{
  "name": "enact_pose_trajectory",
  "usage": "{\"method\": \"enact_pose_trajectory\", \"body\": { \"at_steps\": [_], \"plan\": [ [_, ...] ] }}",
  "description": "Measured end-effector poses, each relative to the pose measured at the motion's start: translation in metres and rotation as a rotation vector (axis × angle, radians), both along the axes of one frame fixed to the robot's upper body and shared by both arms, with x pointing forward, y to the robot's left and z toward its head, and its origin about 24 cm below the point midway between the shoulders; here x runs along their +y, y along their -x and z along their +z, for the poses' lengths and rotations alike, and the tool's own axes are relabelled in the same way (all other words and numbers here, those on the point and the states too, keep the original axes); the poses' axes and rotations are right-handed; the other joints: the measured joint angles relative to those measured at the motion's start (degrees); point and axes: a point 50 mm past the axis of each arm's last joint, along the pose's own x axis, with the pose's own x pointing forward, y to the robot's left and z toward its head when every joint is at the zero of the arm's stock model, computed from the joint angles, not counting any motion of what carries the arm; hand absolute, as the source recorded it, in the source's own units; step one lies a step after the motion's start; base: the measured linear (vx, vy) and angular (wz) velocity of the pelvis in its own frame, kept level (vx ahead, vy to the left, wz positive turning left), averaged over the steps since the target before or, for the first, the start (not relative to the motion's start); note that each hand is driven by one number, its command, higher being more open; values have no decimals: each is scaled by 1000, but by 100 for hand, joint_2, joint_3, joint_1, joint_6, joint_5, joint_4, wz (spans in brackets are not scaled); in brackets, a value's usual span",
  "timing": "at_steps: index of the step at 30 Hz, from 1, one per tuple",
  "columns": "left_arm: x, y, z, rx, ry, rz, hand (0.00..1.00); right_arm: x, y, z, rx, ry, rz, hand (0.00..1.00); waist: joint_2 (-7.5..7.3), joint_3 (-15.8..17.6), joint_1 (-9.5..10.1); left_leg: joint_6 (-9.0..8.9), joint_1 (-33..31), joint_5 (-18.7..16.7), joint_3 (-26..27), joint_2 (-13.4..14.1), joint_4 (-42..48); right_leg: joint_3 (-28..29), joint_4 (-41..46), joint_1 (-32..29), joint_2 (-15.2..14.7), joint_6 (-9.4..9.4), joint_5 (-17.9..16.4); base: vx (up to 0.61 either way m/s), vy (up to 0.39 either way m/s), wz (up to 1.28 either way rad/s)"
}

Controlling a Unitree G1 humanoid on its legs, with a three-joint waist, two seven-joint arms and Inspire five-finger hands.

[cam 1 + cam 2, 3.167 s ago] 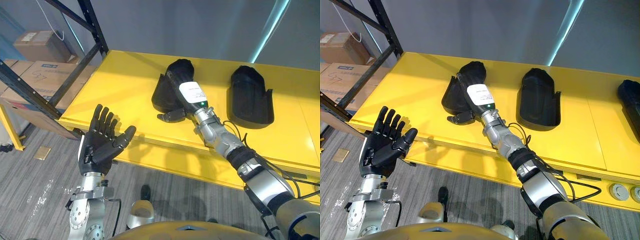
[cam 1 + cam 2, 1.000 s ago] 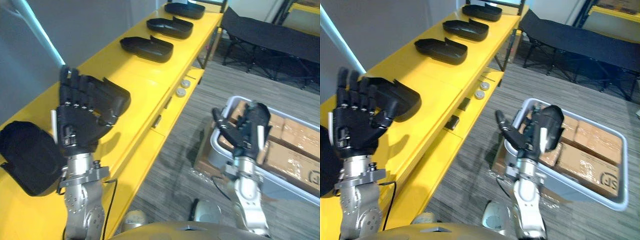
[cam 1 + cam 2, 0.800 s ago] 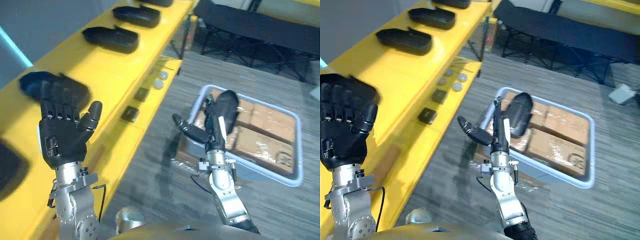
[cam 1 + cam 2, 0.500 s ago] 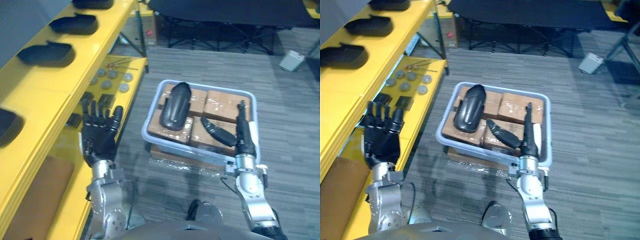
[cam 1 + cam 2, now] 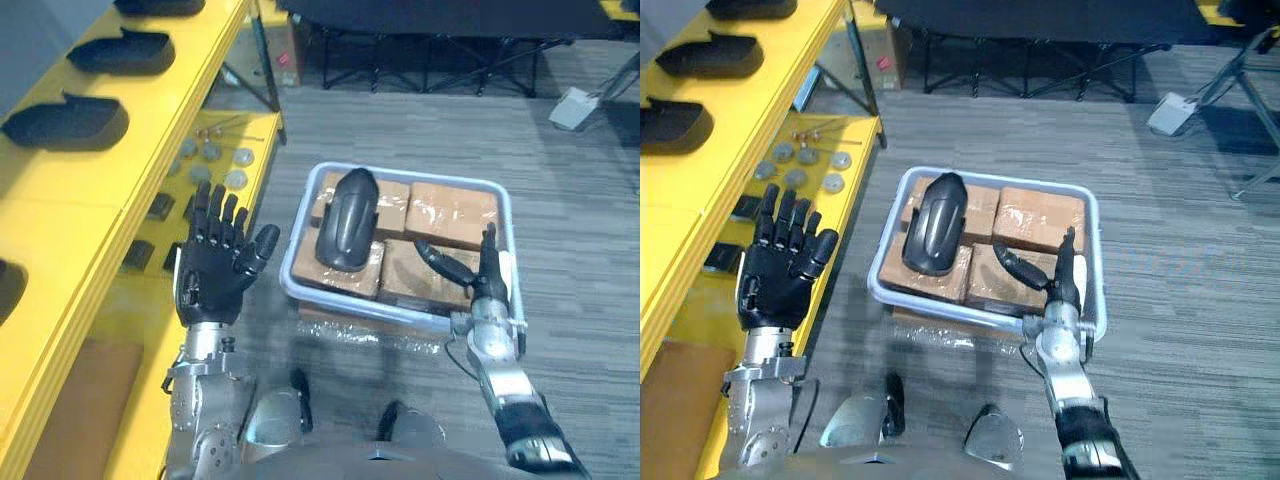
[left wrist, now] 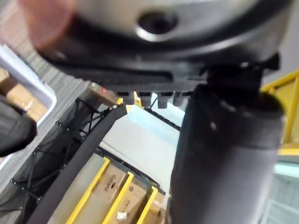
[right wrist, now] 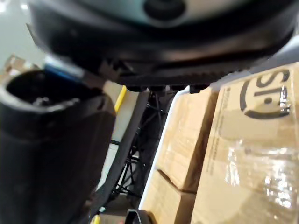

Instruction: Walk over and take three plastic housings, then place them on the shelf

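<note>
Left hand: pointing forward on a roughly level forearm, palm toward the head camera, fingers straight and fanned, thumb angled outward. Right hand: held edge-on, fingers straight and together, pointing forward, thumb standing off toward the robot's left.

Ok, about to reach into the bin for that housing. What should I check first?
Housing reachable: ok, the black housing lies on the boxes in the bin.
Right hand free: ok, open, above the bin's near rim.
Left hand free: ok, open, raised beside the yellow shelf.
Path to the housing: ok, just box tops between.
Shelf space: ok, bare yellow beside the shelved housings.
More housings in the bin: cannot tell.
</note>
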Motion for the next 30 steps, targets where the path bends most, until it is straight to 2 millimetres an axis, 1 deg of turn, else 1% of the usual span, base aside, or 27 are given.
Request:
{"method": "enact_pose_trajectory", "body": {
  "at_steps": [1,3,4,5,6,7,9,11,13,14,15,16,18,20,22,23,24,26,28,30],
  "plan": [
    [1,-2,2,-12,-1,4,100,-1,-8,5,-11,2,-5,100,15,70,33,18,-79,11,-45,-11,25,-49,-35,-22,-4,-9,34,-110,84,40],
    [3,-9,10,-55,-7,7,100,-7,-39,29,-38,32,-37,100,75,387,183,80,-319,56,-254,-42,109,-278,-144,-33,10,-24,136,-117,55,43],
    [2,-11,12,-62,-7,4,100,-9,-45,36,-46,42,-46,100,88,434,243,86,-392,68,-293,-45,118,-304,-169,-73,21,-26,164,-100,38,32],
    [1,-12,14,-72,-8,0,100,-12,-58,51,-68,59,-66,100,103,550,350,103,-510,126,-347,-50,115,-357,-246,-129,57,-40,236,-65,24,22],
    [1,-13,14,-76,-8,-2,100,-13,-63,59,-81,66,-75,100,111,620,399,119,-564,168,-381,-50,123,-415,-286,-137,68,-52,267,-60,24,27],
    [1,-13,15,-78,-8,-2,100,-14,-76,77,-117,76,-93,100,117,801,492,133,-631,201,-450,-64,125,-484,-338,-143,81,-49,302,-38,10,23],
    [1,-13,13,-71,-7,-4,100,-12,-83,89,-135,79,-110,100,109,841,560,136,-765,203,-514,-82,171,-556,-342,-207,78,-49,303,-10,6,22],
    [1,-13,14,-72,-7,-4,100,-10,-91,102,-144,79,-133,100,114,999,602,143,-793,205,-595,-119,189,-618,-344,-205,68,-49,302,9,7,21],
    [0,-13,14,-74,-6,-5,100,-10,-95,109,-138,81,-151,100,122,1098,641,143,-807,205,-601,-125,184,-627,-344,-217,64,-52,299,-1,1,4],
    [-1,-15,15,-79,-4,-9,100,-12,-96,111,-129,86,-165,100,146,1150,662,144,-811,206,-609,-124,185,-638,-335,-216,64,-54,297,0,0,0],
    [-6,-19,15,-83,3,-30,100,-20,-96,110,-88,106,-194,100,180,1169,724,160,-869,217,-613,-124,183,-643,-322,-245,62,-59,292,0,0,0],
    [-6,-19,15,-83,4,-32,100,-21,-97,110,-78,110,-199,100,188,1173,728,166,-879,223,-616,-124,182,-646,-317,-256,62,-59,292,0,0,0],
    [-14,-23,10,-64,10,-63,100,-30,-99,112,-29,141,-230,100,279,1220,732,210,-954,259,-621,-133,182,-651,-222,-348,35,-69,285,-16,2,1],
    [-21,-28,3,-34,18,-89,100,-33,-104,126,-31,177,-237,100,354,1262,740,201,-989,362,-621,-168,65,-654,-128,-474,-22,-90,270,-56,7,2],
    [-26,-30,-1,-16,24,-105,100,-36,-108,132,7,197,-252,100,367,1269,768,181,-991,459,-631,-178,-53,-662,-85,-541,-35,-116,251,-69,-10,4],
    [-28,-30,-2,-11,28,-113,100,-41,-108,134,35,199,-274,0,372,1271,837,156,-991,505,-645,-178,-114,-676,-38,-596,-46,-157,220,-77,-30,9],
    [-31,-31,-1,-12,33,-122,100,-49,-107,135,63,207,-303,0,432,1301,893,137,-995,537,-693,-177,-125,-725,-11,-589,-43,-181,197,-83,-33,14],
    [-32,-33,1,-20,39,-126,100,-56,-106,138,85,226,-328,0,521,1344,965,110,-1012,595,-761,-180,-158,-792,79,-600,-57,-207,150,-102,-36,19],
    [-32,-33,0,-12,58,-120,100,-61,-105,142,107,285,-347,0,534,1350,983,98,-1014,686,-815,-200,-255,-833,145,-635,-83,-223,119,-76,-19,18],
    [-32,-33,-1,-6,71,-121,100,-83,-98,149,158,383,-389,0,537,1351,1013,82,-1008,790,-891,-245,-405,-907,223,-675,-133,-251,77,-65,-6,19]
  ]
}}
